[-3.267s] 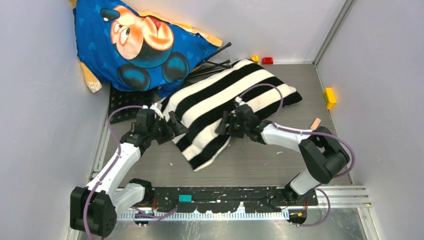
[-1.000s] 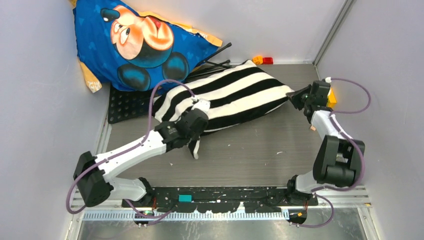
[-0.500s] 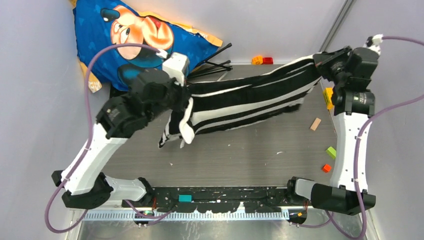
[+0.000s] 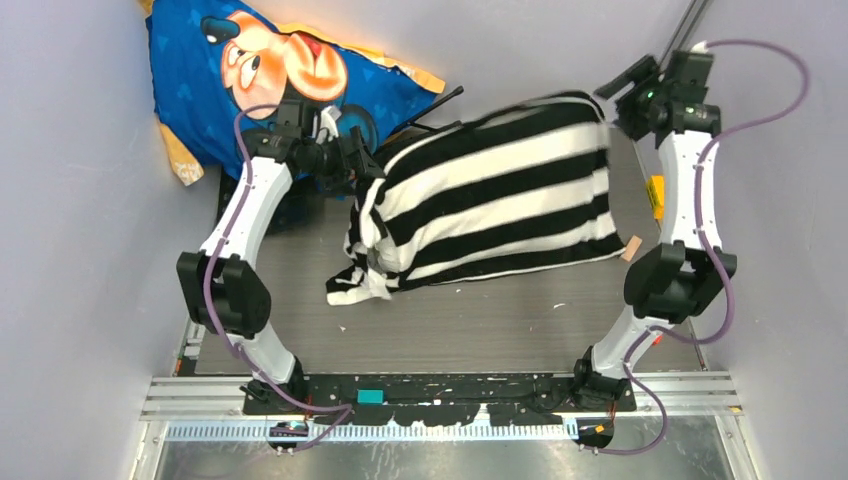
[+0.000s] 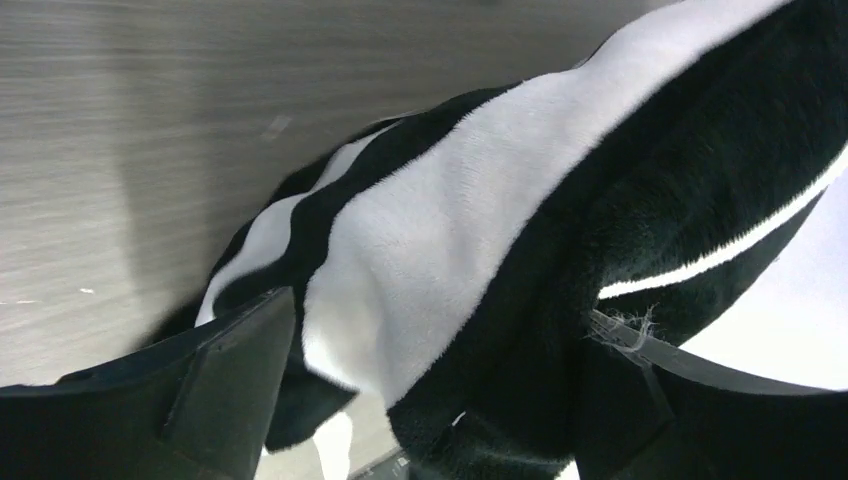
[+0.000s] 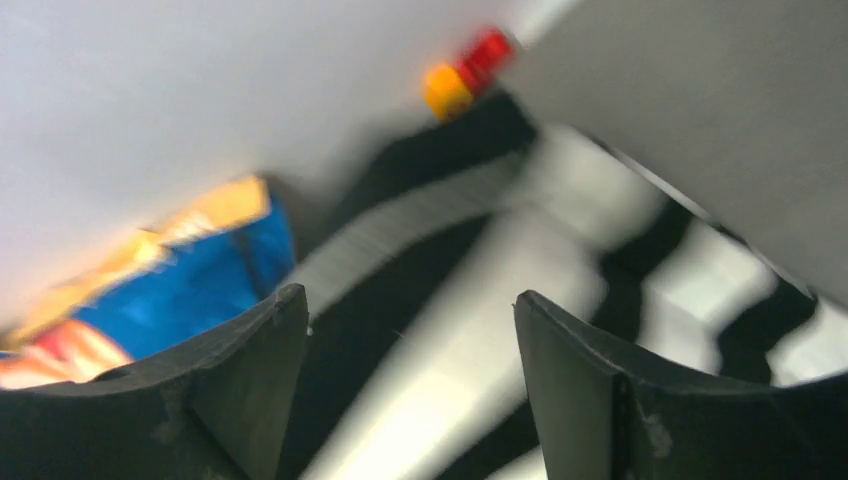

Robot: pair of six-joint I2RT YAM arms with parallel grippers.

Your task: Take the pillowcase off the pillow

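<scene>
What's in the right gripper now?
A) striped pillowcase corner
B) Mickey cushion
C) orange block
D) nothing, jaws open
D: the right wrist view shows the right gripper with its jaws spread around an empty gap; the pillowcase lies beyond them, not pinched.

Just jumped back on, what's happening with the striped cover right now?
Both arms reach over the far side of the table, the striped pillowcase slumped between them. The left pincer stands open with fabric lying between its jaws; the right pincer is open too, above the cloth, gripping nothing. The blue Mickey pillow shows at the back left, so the case is off.
</scene>
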